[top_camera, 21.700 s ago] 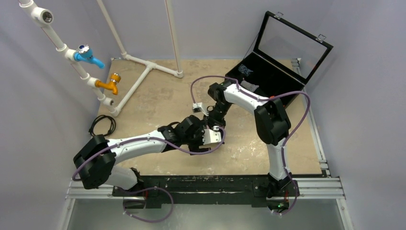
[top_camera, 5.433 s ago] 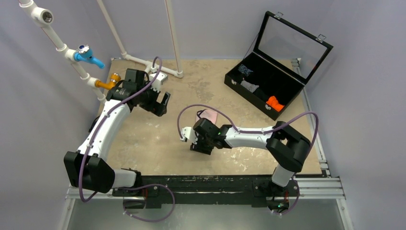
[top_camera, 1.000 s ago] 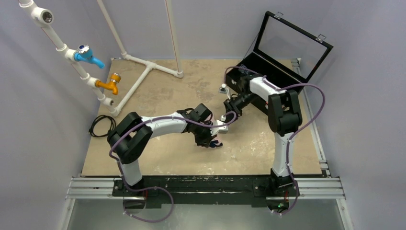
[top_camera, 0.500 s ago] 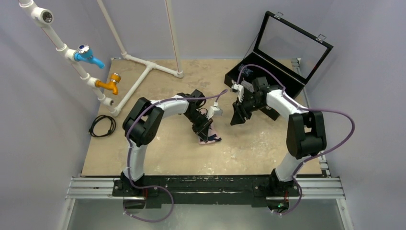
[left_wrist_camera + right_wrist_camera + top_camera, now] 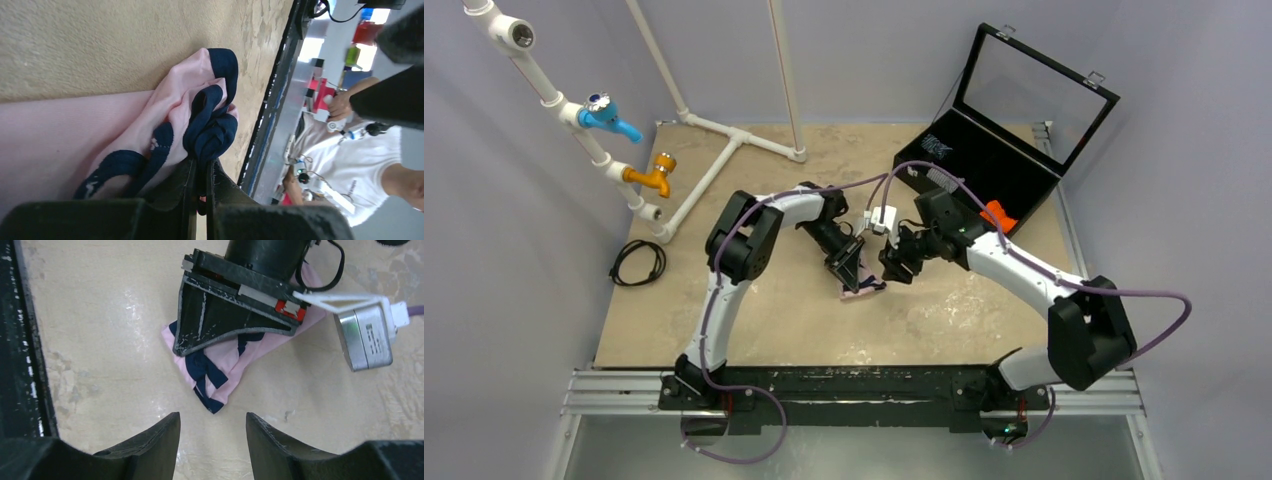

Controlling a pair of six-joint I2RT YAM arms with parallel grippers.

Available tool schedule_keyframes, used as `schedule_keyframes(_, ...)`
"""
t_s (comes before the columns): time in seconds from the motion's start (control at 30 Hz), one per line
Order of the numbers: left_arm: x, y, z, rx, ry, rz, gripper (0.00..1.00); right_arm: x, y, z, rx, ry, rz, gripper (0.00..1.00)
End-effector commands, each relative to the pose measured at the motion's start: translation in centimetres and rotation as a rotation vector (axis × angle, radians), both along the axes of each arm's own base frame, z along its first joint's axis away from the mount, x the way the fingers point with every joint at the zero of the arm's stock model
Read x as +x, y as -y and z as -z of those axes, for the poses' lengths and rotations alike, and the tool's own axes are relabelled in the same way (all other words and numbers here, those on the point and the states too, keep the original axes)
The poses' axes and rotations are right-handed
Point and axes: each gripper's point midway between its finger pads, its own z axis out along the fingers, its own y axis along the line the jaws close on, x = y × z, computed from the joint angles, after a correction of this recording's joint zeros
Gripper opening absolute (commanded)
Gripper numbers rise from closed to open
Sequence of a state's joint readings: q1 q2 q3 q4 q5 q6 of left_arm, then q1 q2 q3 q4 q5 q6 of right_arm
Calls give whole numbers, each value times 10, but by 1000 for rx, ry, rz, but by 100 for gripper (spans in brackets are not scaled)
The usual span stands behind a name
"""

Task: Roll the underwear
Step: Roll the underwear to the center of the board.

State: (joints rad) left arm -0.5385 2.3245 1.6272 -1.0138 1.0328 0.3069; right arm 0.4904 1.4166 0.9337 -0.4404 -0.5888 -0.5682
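The underwear (image 5: pixel 865 291) is a small pink bundle with navy trim, lying bunched on the tan table at the centre. My left gripper (image 5: pixel 851 270) comes down on its near edge. In the left wrist view the left gripper (image 5: pixel 201 164) is shut on a fold of the navy trim, and the pink cloth of the underwear (image 5: pixel 172 107) spreads away from it. My right gripper (image 5: pixel 892 267) hovers just right of the bundle. In the right wrist view the right gripper (image 5: pixel 212 423) stands open, apart from the underwear (image 5: pixel 231 364) and aimed at its near corner.
An open black case (image 5: pixel 964 160) sits at the back right, holding an orange rolled cloth (image 5: pixel 996 213) and a grey-striped roll (image 5: pixel 941 178). White pipes (image 5: pixel 724 150) with blue and orange taps stand at the back left. A black cable (image 5: pixel 636 262) lies at the left edge.
My right arm has swung from beside the case down to the underwear, its jaws widening. The left gripper stays shut on the cloth and has shifted slightly back.
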Motion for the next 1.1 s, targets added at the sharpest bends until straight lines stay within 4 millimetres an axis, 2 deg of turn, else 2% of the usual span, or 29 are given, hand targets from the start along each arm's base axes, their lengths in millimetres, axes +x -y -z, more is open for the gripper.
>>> schedule_keyframes(0.0, -1, 1, -11, -39, -117, -18, 0, 17, -17, -8, -49, 189, -11, 50)
schedule_keyframes(0.27, -1, -1, -14, -56, -201, -40, 0, 0, -42, 15, -158, 249, -137, 50)
schedule_keyframes(0.53, 0, -2, -14, -61, -263, -63, 0, -22, -53, 42, -232, 259, -221, 50)
schedule_keyframes(0.8, -1, -2, -13, -59, -269, -62, 0, -19, -57, 58, -277, 276, -253, 48)
schedule_keyframes(1.07, -1, -3, -11, -52, -278, -62, 0, -14, -64, 62, -291, 305, -266, 45)
